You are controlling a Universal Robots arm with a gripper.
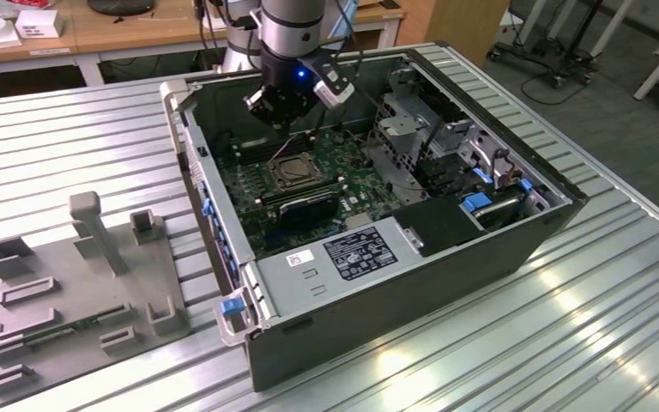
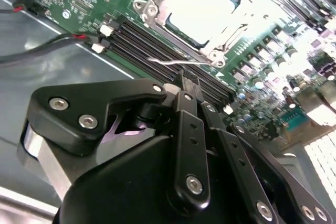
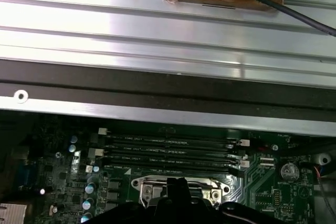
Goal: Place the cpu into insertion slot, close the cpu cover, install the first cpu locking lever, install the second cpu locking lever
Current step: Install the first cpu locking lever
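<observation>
The cpu (image 2: 202, 11) lies flat in the insertion slot (image 1: 287, 172), its pale metal face showing through the window of the cpu cover (image 2: 214, 51), which lies down over it. A thin silvery locking lever (image 2: 173, 62) sticks out past the socket's edge over the memory slots. My gripper (image 2: 191, 82) hovers above the board beside the socket, fingers shut with nothing between them. In the exterior view the gripper (image 1: 284, 116) hangs inside the open case, just behind the socket. In the first wrist view its tip (image 3: 177, 183) overlaps the socket's rim (image 3: 144, 187).
Long black memory slots (image 3: 168, 148) run beside the socket. The case's walls (image 1: 198, 172) and a metal drive cage (image 1: 415, 129) hem in the board. Black cables (image 2: 47, 45) lie nearby. A grey fixture (image 1: 78, 283) stands on the slatted table (image 1: 604, 343).
</observation>
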